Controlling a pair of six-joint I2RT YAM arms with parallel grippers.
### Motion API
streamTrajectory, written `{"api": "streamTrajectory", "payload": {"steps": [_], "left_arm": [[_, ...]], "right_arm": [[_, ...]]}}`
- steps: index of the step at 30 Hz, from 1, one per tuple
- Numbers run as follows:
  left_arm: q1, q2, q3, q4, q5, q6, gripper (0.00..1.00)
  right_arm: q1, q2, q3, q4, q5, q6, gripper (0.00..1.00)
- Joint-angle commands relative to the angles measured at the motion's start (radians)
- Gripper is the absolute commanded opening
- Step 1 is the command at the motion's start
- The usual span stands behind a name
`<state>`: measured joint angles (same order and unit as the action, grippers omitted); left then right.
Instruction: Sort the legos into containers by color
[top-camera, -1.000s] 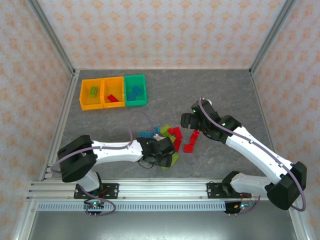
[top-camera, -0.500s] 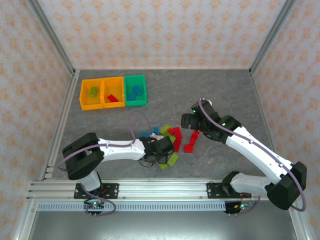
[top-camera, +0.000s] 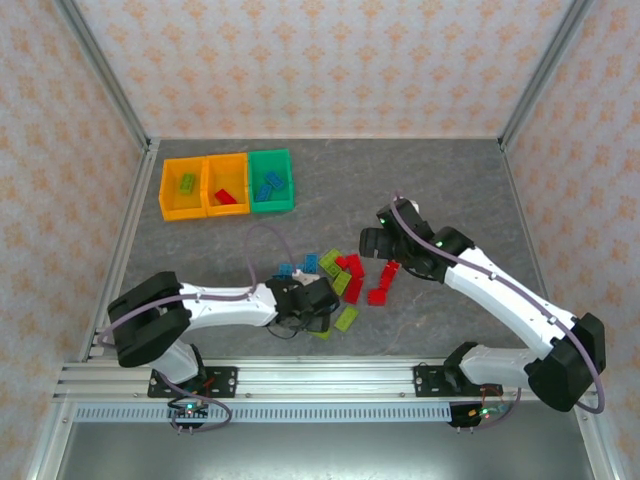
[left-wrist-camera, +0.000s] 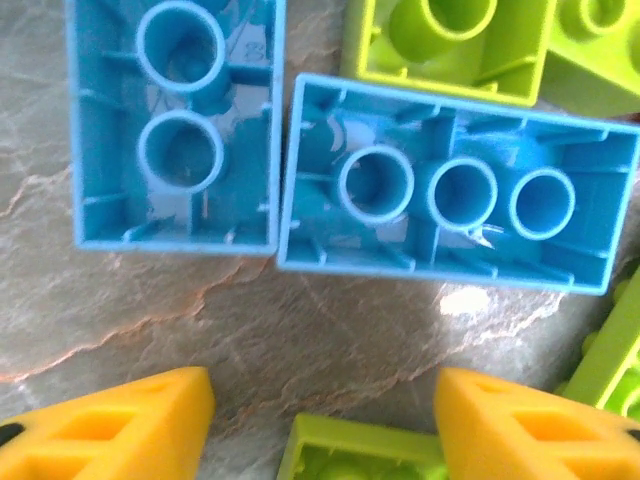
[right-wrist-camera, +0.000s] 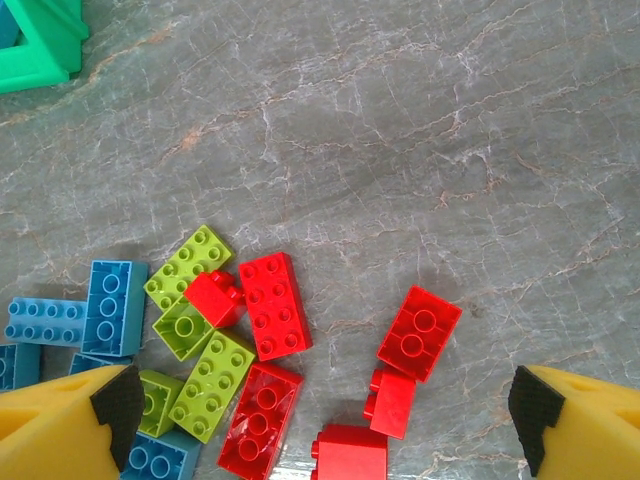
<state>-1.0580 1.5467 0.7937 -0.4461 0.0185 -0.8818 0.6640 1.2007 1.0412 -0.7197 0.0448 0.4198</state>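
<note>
The legos lie in a loose pile (top-camera: 335, 275) at the table's middle: blue, lime green and red bricks. My left gripper (top-camera: 308, 303) is low at the pile's near left edge, open. In its wrist view the yellow fingers (left-wrist-camera: 120, 425) stand apart on either side of a lime green brick (left-wrist-camera: 360, 455) without touching it. Two upturned blue bricks (left-wrist-camera: 455, 195) lie just beyond. My right gripper (right-wrist-camera: 325, 430) hangs open over several red bricks (right-wrist-camera: 420, 332) at the pile's right. The containers stand at the back left: two orange bins (top-camera: 185, 205) and a green bin (top-camera: 271, 205).
The left orange bin holds a green brick (top-camera: 187, 182), the middle orange one a red brick (top-camera: 226, 196), the green one blue bricks (top-camera: 267, 184). The green bin's corner (right-wrist-camera: 40, 45) shows in the right wrist view. Metal frame rails (top-camera: 120, 250) edge the table.
My left gripper has shifted slightly to the left at the pile's near edge; its jaws narrowed and widened again. The right gripper has barely moved.
</note>
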Motion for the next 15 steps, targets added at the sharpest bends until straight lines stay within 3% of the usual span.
{"api": "streamTrajectory", "payload": {"steps": [1, 7, 15], "left_arm": [[-0.036, -0.051, -0.011, -0.027, -0.002, 0.104, 0.81], [-0.079, 0.027, 0.04, -0.052, -0.007, 0.16, 0.94], [-0.091, 0.097, 0.044, 0.004, 0.063, 0.214, 0.95]], "right_arm": [[-0.003, -0.004, 0.025, -0.027, 0.006, 0.017, 0.96], [-0.004, -0.006, 0.02, -0.026, 0.005, 0.026, 0.96], [-0.003, -0.012, 0.013, -0.032, 0.015, 0.024, 0.96]]}}
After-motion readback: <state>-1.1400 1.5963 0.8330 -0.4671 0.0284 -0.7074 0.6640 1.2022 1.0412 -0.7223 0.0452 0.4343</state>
